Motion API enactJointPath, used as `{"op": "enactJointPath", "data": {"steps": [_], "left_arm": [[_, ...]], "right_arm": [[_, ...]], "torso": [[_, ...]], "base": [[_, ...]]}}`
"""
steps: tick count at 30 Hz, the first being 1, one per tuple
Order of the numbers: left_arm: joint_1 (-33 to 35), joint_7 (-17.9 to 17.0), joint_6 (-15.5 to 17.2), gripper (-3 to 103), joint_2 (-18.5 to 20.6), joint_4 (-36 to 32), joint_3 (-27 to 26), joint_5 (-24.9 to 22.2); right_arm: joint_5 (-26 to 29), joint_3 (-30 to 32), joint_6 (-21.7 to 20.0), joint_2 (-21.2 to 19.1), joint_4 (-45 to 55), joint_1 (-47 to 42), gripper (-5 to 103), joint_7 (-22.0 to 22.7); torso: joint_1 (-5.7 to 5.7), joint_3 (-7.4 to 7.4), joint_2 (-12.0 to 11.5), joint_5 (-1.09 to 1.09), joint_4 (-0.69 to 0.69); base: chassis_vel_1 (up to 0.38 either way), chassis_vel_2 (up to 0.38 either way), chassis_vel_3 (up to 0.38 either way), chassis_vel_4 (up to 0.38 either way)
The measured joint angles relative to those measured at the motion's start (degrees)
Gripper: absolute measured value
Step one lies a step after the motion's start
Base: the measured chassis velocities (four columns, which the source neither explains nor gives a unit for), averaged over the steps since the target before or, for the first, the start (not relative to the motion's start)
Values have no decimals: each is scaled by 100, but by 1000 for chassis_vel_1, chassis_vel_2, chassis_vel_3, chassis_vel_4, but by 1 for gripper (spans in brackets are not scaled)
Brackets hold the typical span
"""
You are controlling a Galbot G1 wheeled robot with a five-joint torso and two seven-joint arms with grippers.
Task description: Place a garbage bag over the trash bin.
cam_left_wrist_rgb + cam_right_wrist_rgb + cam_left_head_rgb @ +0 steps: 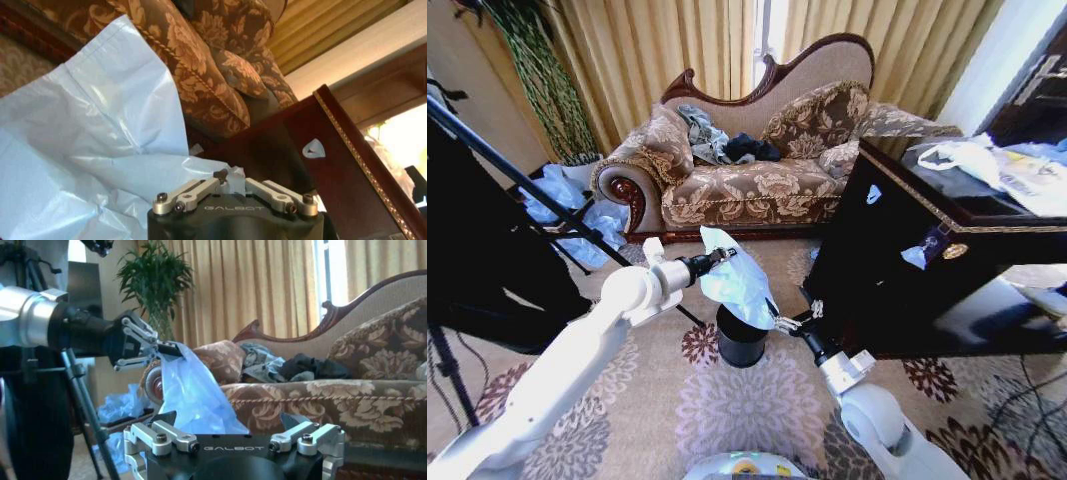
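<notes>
The garbage bag (739,283) is pale blue and crinkly, and it hangs over the trash bin (741,339), a small black cylinder on the carpet. My left gripper (723,256) is shut on the bag's upper edge, above and left of the bin. In the left wrist view the fingertips (221,174) pinch the garbage bag (100,150). My right gripper (786,322) sits at the bag's lower right edge, beside the bin's rim. In the right wrist view my right gripper (227,422) is open, with the garbage bag (193,397) hanging down between its fingers from the left gripper (168,348).
A patterned sofa (757,185) stands behind the bin. A large glossy black cabinet (907,270) is close on the right. A black tripod leg (547,205) slants across the left, with a heap of pale blue plastic (577,215) and a plant (542,80) behind it.
</notes>
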Motion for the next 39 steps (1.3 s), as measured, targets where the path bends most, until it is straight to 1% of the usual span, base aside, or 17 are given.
{"op": "enactJointPath", "data": {"steps": [9,11,16,21,23,28,33,37,39], "left_arm": [[88,2,40,0,122,-175,3,-48],[225,18,83,0,199,-272,-38,-28],[279,36,99,0,161,-291,-42,56],[225,30,72,0,52,-175,25,140],[168,22,23,0,-43,-86,56,165],[31,14,-54,0,-186,48,87,169],[-19,17,-64,0,-162,80,93,145],[9,34,-65,0,-118,80,74,138],[48,47,-55,0,-90,72,60,140]], "right_arm": [[-37,-166,-81,131,-312,459,100,250],[-112,-303,-138,161,-576,895,100,451],[-113,-377,-305,87,-691,1197,100,593],[-109,-397,-369,8,-580,1087,100,592],[-123,-400,-379,-17,-457,878,100,573],[-217,-512,-370,60,-377,696,100,536],[-307,-743,-337,242,-406,720,100,503],[-302,-826,-335,288,-413,782,100,511],[-277,-769,-327,274,-422,822,100,515]], "torso": [[0,0,0,-1,2],[0,0,0,-1,2],[0,0,0,0,2],[0,1,0,-2,2],[0,0,0,-1,1],[0,0,0,-1,0],[0,0,0,0,1],[0,0,0,-1,1],[0,0,0,0,1]], "base": [[0,0,0,0],[0,0,0,0],[0,0,0,0],[0,0,0,0],[0,0,0,0],[0,0,0,0],[0,0,0,0],[0,0,0,0],[0,0,0,0]]}}
